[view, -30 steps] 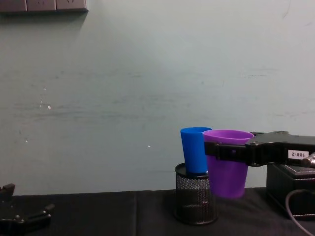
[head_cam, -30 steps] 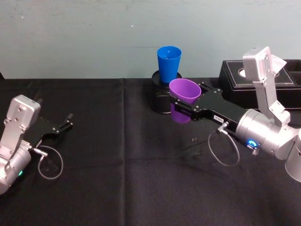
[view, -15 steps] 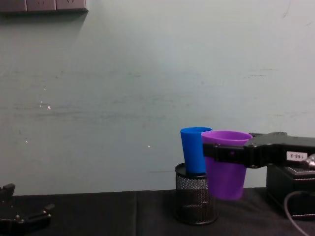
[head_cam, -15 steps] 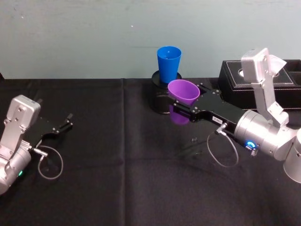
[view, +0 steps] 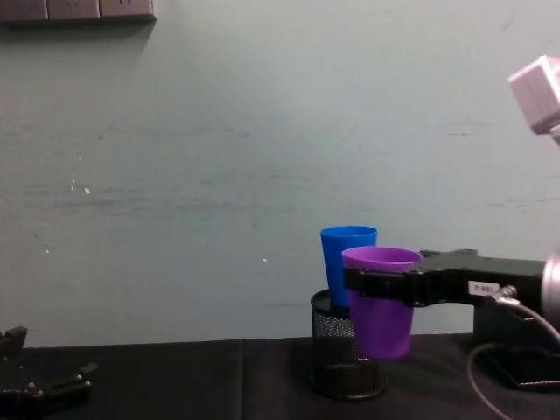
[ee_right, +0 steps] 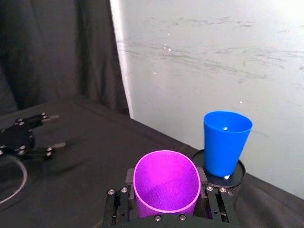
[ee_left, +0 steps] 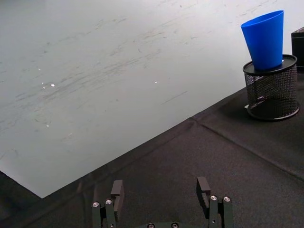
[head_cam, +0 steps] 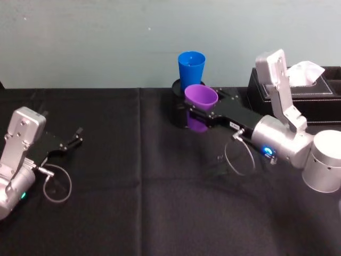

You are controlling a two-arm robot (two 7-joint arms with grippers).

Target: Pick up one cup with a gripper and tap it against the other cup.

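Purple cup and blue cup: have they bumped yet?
Done: the right end effector holds the purple cup off the table. In hand: it hovers close beside the blue cup on the mesh holder. Left: the tap; they look apart. The left end effector lies open, idle.

Silver-grey right arm (head_cam: 290,143), blue-lit ring (head_cam: 268,152), thin grey cable loop (head_cam: 226,158). The right end effector (head_cam: 201,113) is slim and black with a small white label (head_cam: 234,124). Left arm (head_cam: 18,154) alike. The left end effector (ee_left: 159,187) is black, with silver screws (ee_left: 213,198).

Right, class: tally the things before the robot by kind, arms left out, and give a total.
Cups: 2 (purple cup in the right gripper, blue cup)
Mesh holder: 1
Black box: 1
Total: 4
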